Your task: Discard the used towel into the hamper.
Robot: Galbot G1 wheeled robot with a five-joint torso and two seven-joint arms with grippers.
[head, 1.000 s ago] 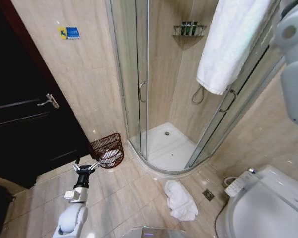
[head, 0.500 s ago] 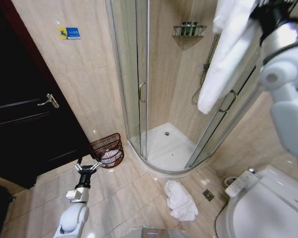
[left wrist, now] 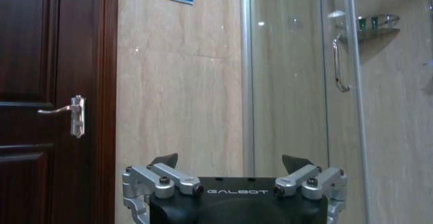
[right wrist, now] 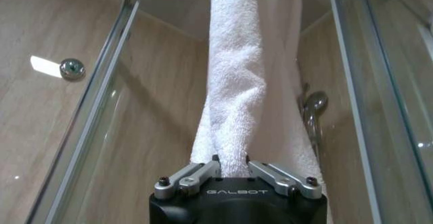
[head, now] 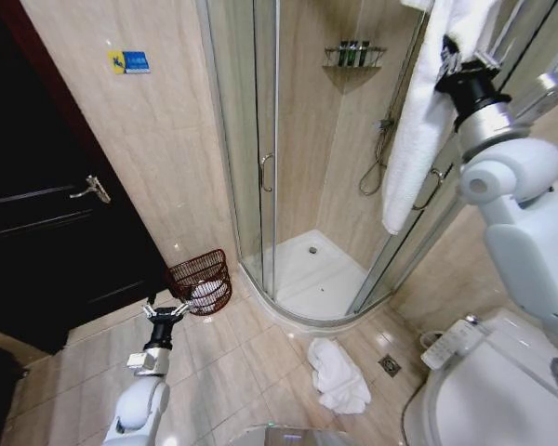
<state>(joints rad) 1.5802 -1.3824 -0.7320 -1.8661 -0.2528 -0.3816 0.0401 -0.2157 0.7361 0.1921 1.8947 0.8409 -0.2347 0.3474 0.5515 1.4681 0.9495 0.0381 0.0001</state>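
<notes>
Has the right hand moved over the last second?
Yes. The right hand, shut on the hanging towel, has come in from the picture's right edge, mainly downward.

Evenly bright and soft throughout, small glare spots on the glossy wall tiles (head: 158,158) and shower glass (left wrist: 291,82), deep shadow on the dark door (head: 37,214), wide-angle bending at head-view edges, slight softness in wrist views.
</notes>
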